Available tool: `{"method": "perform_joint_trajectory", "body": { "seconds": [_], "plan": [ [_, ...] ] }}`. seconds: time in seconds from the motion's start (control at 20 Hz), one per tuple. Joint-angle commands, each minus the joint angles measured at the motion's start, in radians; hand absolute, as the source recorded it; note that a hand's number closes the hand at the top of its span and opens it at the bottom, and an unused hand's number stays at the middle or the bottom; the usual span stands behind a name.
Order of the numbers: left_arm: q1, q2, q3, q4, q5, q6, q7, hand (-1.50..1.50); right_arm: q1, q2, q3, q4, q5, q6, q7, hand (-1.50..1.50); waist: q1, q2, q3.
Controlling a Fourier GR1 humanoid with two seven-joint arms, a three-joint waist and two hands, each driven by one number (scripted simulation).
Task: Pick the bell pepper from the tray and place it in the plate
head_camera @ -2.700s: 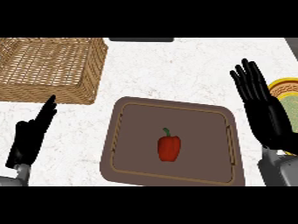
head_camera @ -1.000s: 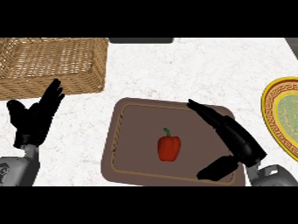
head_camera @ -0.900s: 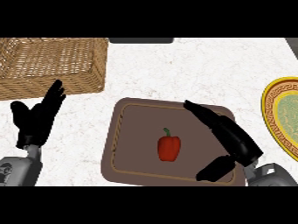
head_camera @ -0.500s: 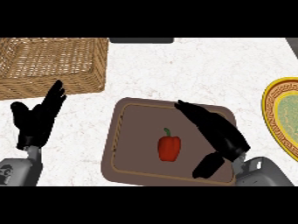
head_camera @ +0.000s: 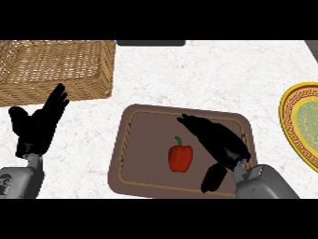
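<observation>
**A:** So what's on the counter (head_camera: 189, 79)? White marble-looking top, right?

**B:** Yep. Going big to small: there's a wicker basket (head_camera: 44, 65) at the upper left, sitting square on the counter. Then a brown tray (head_camera: 137, 158) in the middle, rounded corners, thin lighter line running inside its rim. Off at the right edge is a plate (head_camera: 292, 126), yellow patterned rim, greenish middle, only partly in view.

**A:** And the pepper?

**B:** Pepper (head_camera: 180, 158) is red with a little green stem pointing up-ish, lying flat near the tray's middle. It's well apart from the plate.

**A:** Hands?

**B:** Right hand (head_camera: 216, 140) is over the tray, just to the right of the pepper. Fingers are stretched out straight toward the tray's upper left, thumb hanging down toward the tray's lower edge. Nothing is gripped, and I can't tell if it's actually touching the pepper, looks like it's right beside it. Left hand (head_camera: 37, 126) is out on the bare counter, left of the tray and just below the basket, fingers up and spread, relaxed, holding nothing.
</observation>
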Motion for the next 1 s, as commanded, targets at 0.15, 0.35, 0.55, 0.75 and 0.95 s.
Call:
{"method": "perform_joint_trajectory", "body": {
  "seconds": [0.15, 0.35, 0.55, 0.75, 0.95],
  "plan": [
    [-0.001, -0.024, 0.021, -0.031, -0.024, -0.022, 0.03, 0.0, -0.045, 0.06, -0.056, 0.125, 0.098, 0.034, -0.045, -1.5, 0.001, 0.0, 0.0],
    [-0.031, -0.052, 0.044, 0.018, -0.056, -0.009, 0.003, 0.0, -0.013, 0.122, -0.038, 0.109, 0.169, 0.034, -0.021, -1.5, -0.002, 0.0, 0.0],
    [-0.097, -0.055, 0.049, 0.08, -0.075, -0.015, 0.02, 0.0, -0.064, 0.182, -0.031, 0.232, 0.228, 0.01, -0.037, -1.5, -0.002, 0.001, 0.0],
    [0.047, -0.072, 0.024, -0.089, -0.077, -0.021, 0.046, 0.0, -0.039, 0.129, -0.052, 0.206, 0.228, 0.087, -0.076, -1.5, 0.003, -0.001, 0.0],
    [-0.006, -0.06, 0.047, -0.011, -0.07, -0.048, 0.025, 0.0, -0.078, 0.168, -0.008, 0.282, 0.236, 0.101, -0.16, 1.5, 0.003, 0.001, 0.0]
  ]
}}
